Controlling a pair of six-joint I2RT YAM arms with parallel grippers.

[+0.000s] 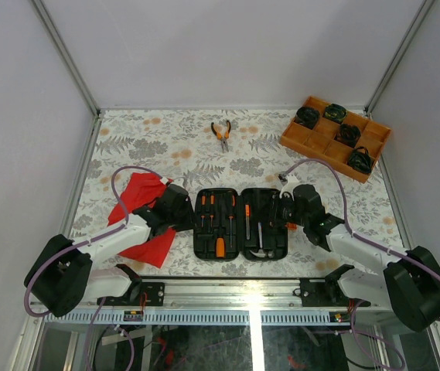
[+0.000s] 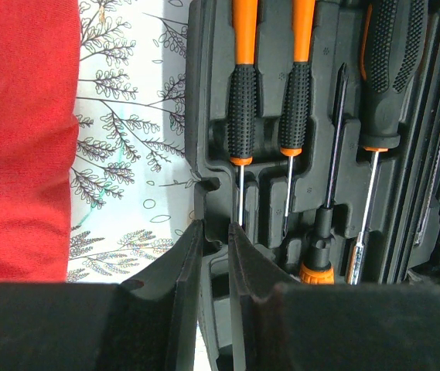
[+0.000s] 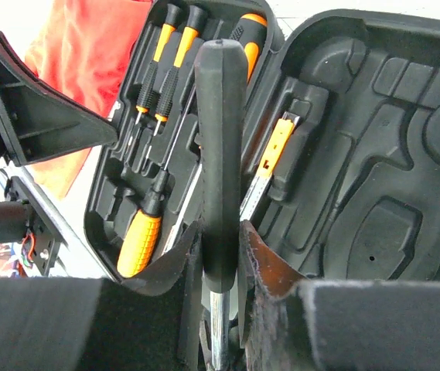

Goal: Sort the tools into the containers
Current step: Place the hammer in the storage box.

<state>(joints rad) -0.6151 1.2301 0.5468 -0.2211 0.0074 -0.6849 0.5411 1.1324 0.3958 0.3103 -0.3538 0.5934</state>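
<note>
**Black ribbed plastic tool case (image 1: 270, 199) lies open at centre**

Orange-and-black screwdrivers (image 2: 244, 85) sit in the slots of its left half. Right gripper (image 3: 220, 259) clenches the black-handled hammer (image 3: 220, 139) over the case, and left gripper (image 2: 213, 251) pinches the case's left rim. Orange-handled pliers (image 1: 220, 133) lie well apart, beyond it.

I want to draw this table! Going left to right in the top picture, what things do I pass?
Red cloth → tool case → orange tray. I left out the pliers, because they lie straight beyond the case, not to either side of it.
</note>
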